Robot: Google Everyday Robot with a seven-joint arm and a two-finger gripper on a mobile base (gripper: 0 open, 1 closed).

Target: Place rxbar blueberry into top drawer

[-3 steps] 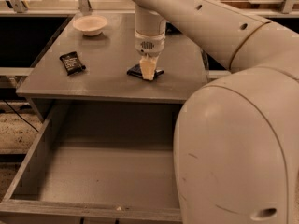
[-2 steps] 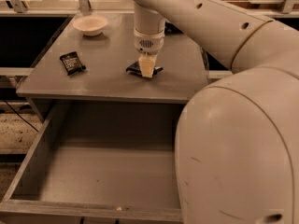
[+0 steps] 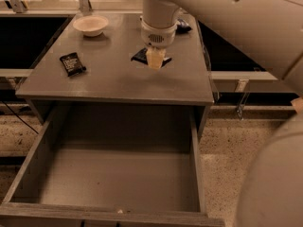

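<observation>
rxbar blueberry (image 3: 140,56) hangs in the gripper, above the bench (image 3: 113,82).
The gripper holds it; the top drawer (image 3: 118,176) stands open below.

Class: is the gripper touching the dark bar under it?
Yes. In the camera view the gripper holds the rxbar blueberry above the table.

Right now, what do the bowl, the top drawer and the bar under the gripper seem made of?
Bowl: likely glazed ceramic, pale and smooth. Top drawer: matte grey painted wood, thick boards. Rxbar blueberry, held in the gripper above the table: dark wrapper, probably plastic film.
</observation>
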